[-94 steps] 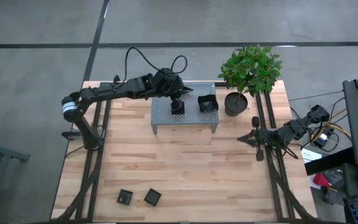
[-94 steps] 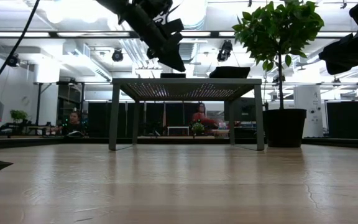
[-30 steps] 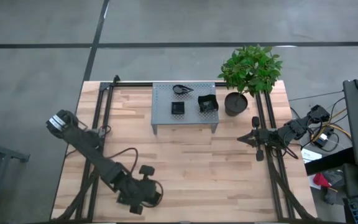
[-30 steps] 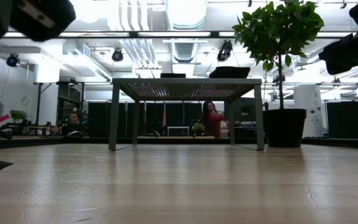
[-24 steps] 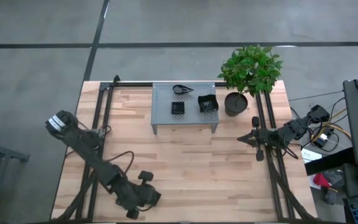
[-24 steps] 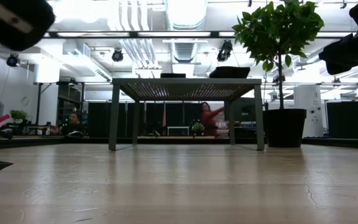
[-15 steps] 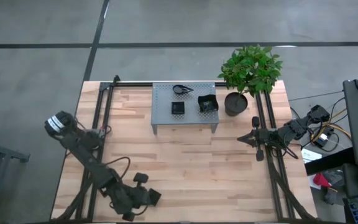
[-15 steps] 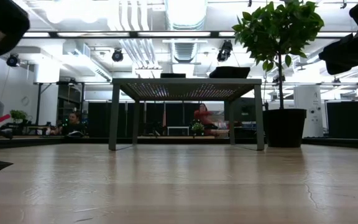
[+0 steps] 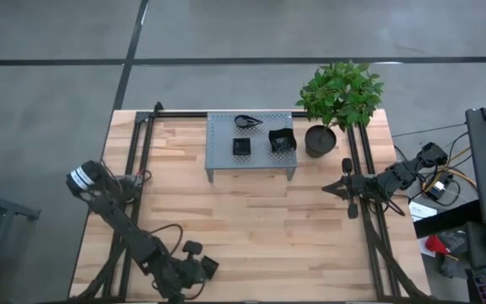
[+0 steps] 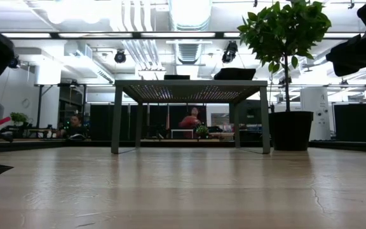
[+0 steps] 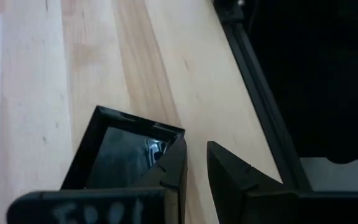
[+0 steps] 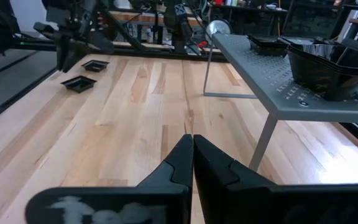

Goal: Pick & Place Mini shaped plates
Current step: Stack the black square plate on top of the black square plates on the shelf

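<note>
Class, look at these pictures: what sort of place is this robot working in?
Probably an open-plan lab or workshop: ceiling ducts and strip lights, a person at desks behind the wooden table, and a concrete floor.

Table middle (image 9: 251, 219) open; grey stand (image 9: 251, 160), potted plant (image 9: 337, 97) block far edge.

Plates (image 9: 260, 138) on stand (image 9: 251, 165) (plant (image 9: 339, 91) right)

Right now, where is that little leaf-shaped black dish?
In the high view, the leaf-shaped dish lies at the back edge of the grey stand, behind the small square dish and left of the potted plant.
</note>
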